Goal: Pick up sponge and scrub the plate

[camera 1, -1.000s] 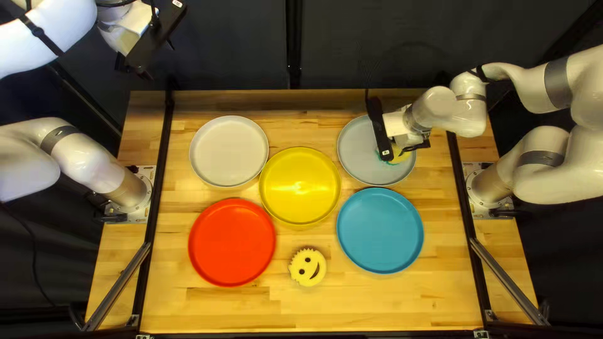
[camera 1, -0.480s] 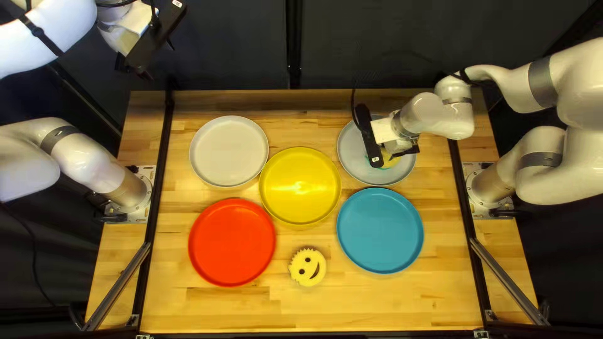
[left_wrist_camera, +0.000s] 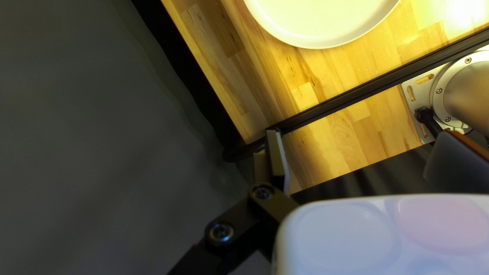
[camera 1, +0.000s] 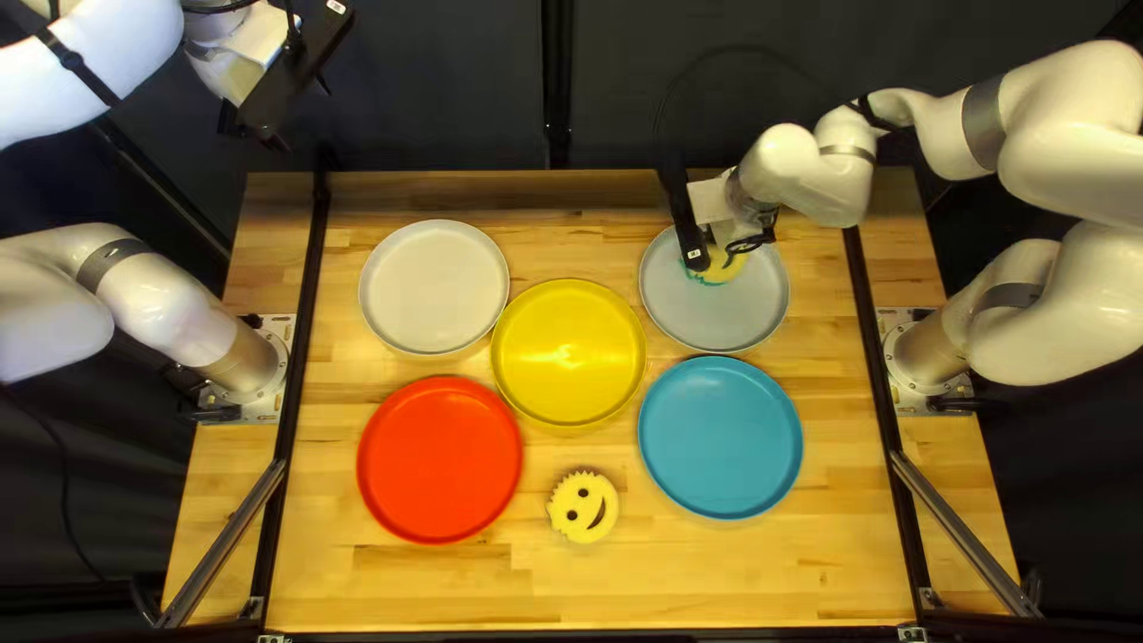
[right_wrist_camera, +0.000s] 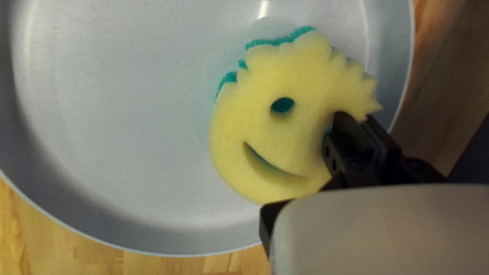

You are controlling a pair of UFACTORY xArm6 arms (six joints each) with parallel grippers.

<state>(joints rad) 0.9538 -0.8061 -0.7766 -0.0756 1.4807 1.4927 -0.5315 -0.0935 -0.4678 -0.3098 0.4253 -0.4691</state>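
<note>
Right gripper (camera 1: 722, 247): jaws clamped on the edge of the smiley sponge (right_wrist_camera: 275, 127), one finger in at an eye hole. Sponge is on the grey plate (camera 1: 738, 316), yellow face up, green side down, near the plate's far rim. Left gripper (camera 1: 292, 105): raised off the table's far-left corner, jaws apart, nothing between them. Second smiley sponge (camera 1: 585, 507) sits between red plate (camera 1: 441, 460) and blue plate (camera 1: 722, 437), touching neither.

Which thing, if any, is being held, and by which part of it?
The yellow sponge over the grey plate: the right end effector grips it at its edge, beside the spiky hair.
</note>
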